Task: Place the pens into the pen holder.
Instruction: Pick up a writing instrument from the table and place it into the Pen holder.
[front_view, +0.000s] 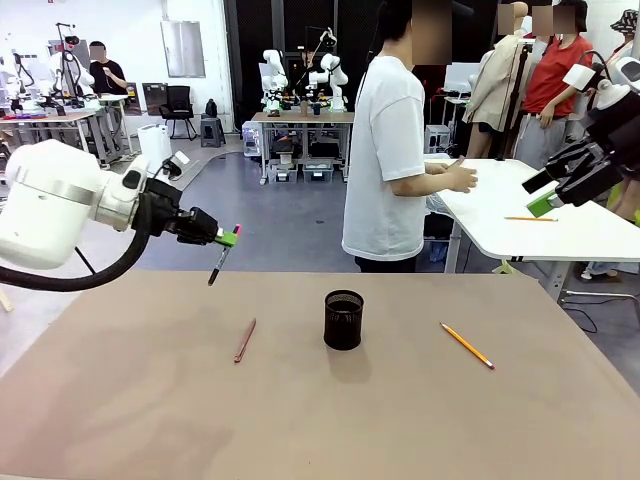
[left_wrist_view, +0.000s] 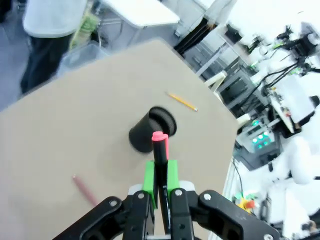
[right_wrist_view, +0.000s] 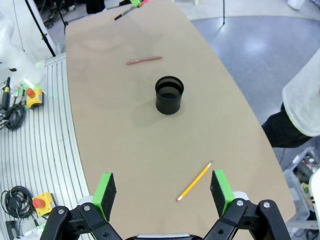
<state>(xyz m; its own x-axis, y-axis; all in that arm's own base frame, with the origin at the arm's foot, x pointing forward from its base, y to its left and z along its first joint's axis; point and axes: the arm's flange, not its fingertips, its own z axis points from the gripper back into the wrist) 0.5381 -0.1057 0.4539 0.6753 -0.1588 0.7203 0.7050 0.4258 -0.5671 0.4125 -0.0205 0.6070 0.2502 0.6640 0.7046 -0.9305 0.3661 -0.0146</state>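
Left hand (front_view: 228, 238) aloft, pinching dark pen (front_view: 217, 268); right hand (front_view: 541, 194) spread.

No lettering can be read anywhere right now. The dark pen (left_wrist_view: 159, 150) pinched in the left gripper (left_wrist_view: 160, 172) shows no legible print, nor does the pen holder (front_view: 343, 320). Farther off, everything's too small and blurred.
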